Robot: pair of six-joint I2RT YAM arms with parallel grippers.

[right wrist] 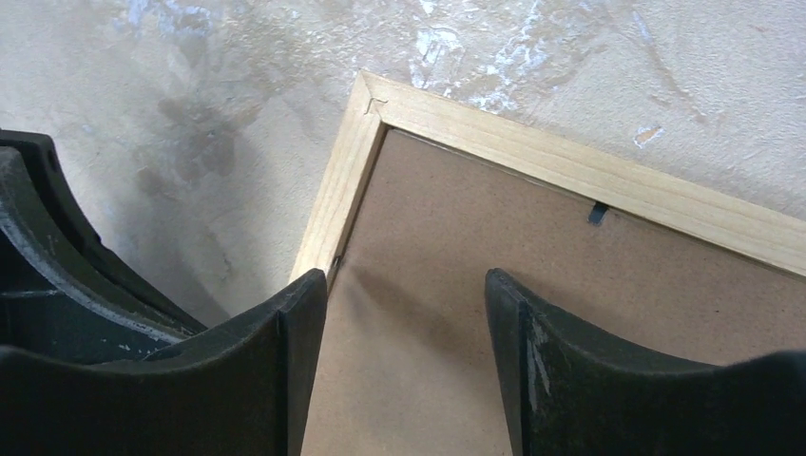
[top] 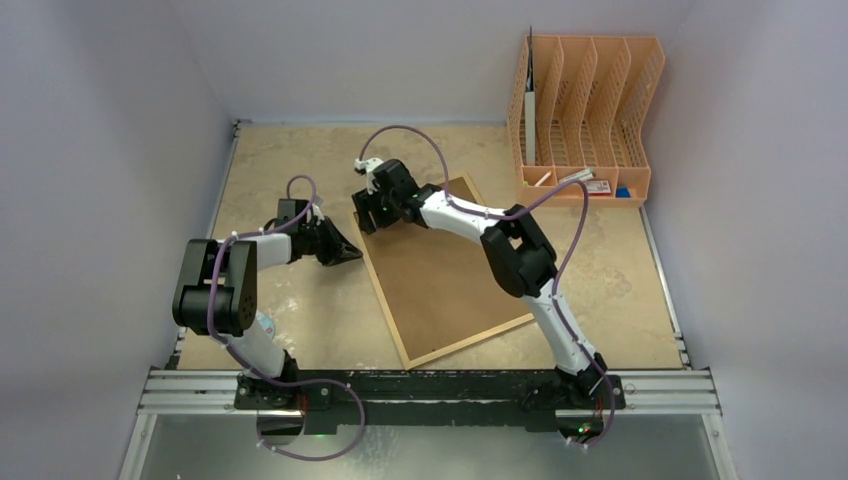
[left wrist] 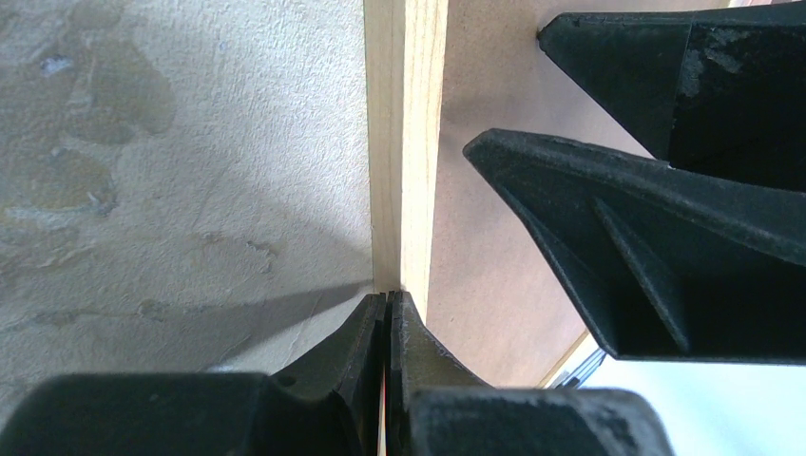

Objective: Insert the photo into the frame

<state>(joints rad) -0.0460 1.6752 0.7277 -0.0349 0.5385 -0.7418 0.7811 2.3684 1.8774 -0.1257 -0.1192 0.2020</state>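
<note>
The beige, mottled bench (top: 620,290) lies under both pincers. On it, straight below the right pincer (right wrist: 407,285) and just to the right of the left pincer (left wrist: 388,299), is the large rectangular picture frame (top: 430,295). It has a thin light-wood border and lies flat, with its brown fibreboard back facing up. It is turned at a slant to the bench edges.

Well apart from both pincers, beyond the right one and off to its right, stands an orange perforated plastic file organiser (top: 590,110) at the far edge of the bench.

The right pincer hangs over one corner of the frame with its jaws standing wide apart and nothing between them. One finger (right wrist: 295,323) is over the inner edge of the wooden border, and the other is over the bare fibreboard. Whether either tip presses on the back cannot be told.

The left pincer is closed tight, finger against finger. Its joined tips are right at the outer side of the same wooden border, apparently touching it, and close beside the right pincer. A thin reddish line shows in the seam between its fingers, but what that line is cannot be told.

A small dark tab (right wrist: 597,213) sits at the fibreboard's edge, beyond the right pincer's fingers.
</note>
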